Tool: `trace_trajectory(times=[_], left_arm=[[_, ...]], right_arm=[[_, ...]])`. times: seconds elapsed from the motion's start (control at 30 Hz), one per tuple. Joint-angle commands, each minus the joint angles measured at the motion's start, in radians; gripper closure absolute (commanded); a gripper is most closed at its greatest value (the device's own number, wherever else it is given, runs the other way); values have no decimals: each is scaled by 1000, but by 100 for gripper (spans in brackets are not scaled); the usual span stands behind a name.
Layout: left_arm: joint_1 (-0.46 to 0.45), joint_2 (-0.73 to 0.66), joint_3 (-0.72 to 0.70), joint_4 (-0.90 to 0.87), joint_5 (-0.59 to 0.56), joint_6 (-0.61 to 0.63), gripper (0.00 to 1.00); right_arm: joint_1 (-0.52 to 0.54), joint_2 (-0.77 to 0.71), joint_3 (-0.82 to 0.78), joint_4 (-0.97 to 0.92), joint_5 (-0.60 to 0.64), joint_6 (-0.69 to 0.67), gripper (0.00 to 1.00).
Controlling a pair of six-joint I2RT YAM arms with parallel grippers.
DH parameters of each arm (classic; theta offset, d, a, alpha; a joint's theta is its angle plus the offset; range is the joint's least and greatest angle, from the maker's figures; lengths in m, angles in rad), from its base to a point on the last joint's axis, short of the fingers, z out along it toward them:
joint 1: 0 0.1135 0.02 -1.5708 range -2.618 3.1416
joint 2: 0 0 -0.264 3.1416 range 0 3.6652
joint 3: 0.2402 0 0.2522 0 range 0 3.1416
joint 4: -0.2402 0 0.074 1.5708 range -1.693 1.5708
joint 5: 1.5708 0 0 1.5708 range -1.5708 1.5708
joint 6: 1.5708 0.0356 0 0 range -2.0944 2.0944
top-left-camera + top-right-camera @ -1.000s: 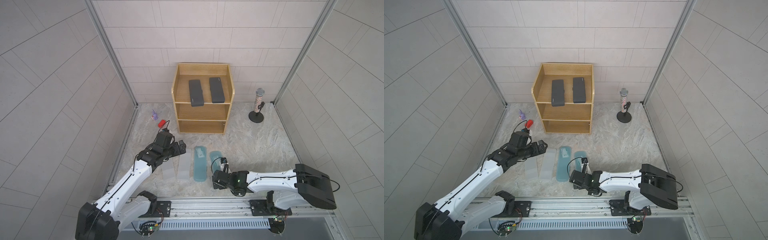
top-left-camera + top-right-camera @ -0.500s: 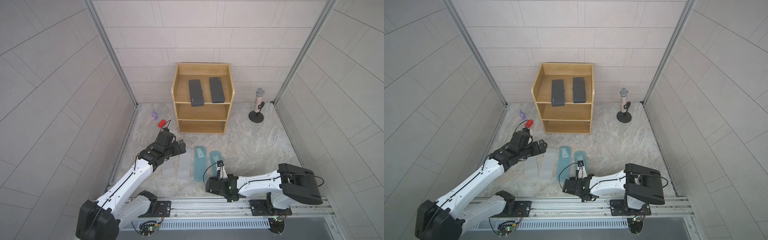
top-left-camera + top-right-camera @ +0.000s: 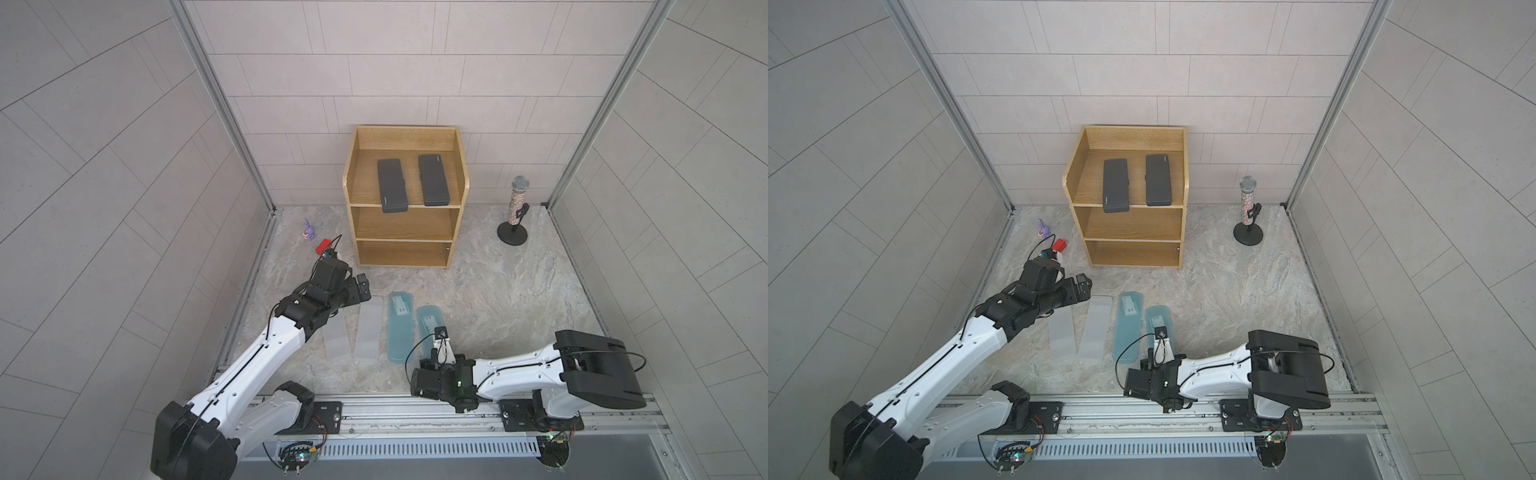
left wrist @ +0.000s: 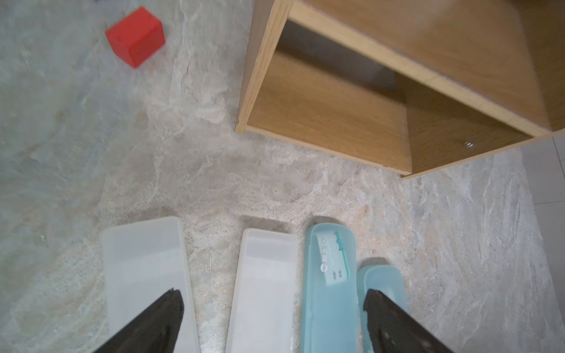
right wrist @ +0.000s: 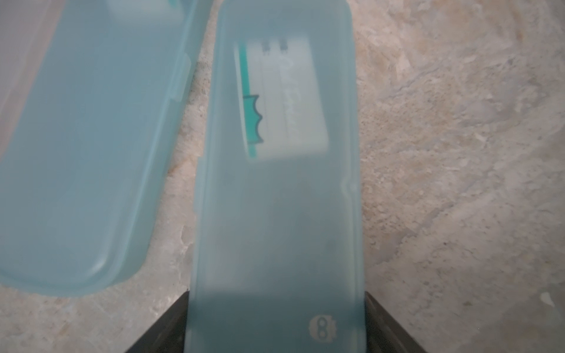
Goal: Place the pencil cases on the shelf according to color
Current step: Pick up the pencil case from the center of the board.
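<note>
Two black pencil cases (image 3: 391,186) (image 3: 433,180) lie on the top level of the wooden shelf (image 3: 351,178). On the floor in front, side by side, lie two frosted grey cases (image 3: 336,336) (image 3: 369,328) and two teal cases (image 3: 400,328) (image 3: 430,320). My right gripper (image 3: 444,358) is at the near end of the rightmost teal case (image 5: 275,183). In the right wrist view its fingers (image 5: 171,324) press both long edges, so it is shut on that case. My left gripper (image 4: 273,298) hovers open above the far ends of the grey cases, holding nothing.
A red block (image 3: 323,246) and a small purple toy (image 3: 308,229) sit left of the shelf, close behind my left wrist. A microphone on a round stand (image 3: 515,212) is at the back right. Tiled walls close in three sides.
My right gripper has slid back along the rightmost teal case to its near end, and its jaws have narrowed onto it. The left arm has hardly moved.
</note>
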Motion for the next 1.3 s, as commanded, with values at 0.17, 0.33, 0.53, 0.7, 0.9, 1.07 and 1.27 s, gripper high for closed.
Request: trace_trajectory(times=[0.17, 0.33, 0.53, 0.7, 0.9, 1.07, 1.27], left_arm=[[-2, 2, 73, -74, -68, 68, 0], [-2, -7, 78, -72, -69, 58, 0], [-2, -9, 74, -50, -80, 54, 0], [-2, -2, 100, -74, -74, 59, 0], [-1, -21, 141, -106, -88, 31, 0], [-1, -14, 187, -137, -69, 30, 0], [1, -9, 188, -142, -76, 47, 0]], right_arm=[[8, -197, -7, -160, 31, -18, 61], [9, -340, 4, -202, 75, -66, 62], [9, -434, 52, -286, 110, -102, 64], [9, -465, 91, -315, 118, -136, 66], [8, -462, 167, -375, 121, -169, 66], [-2, -486, 192, -385, 118, -197, 66], [-105, -523, 236, -375, 71, -286, 66]])
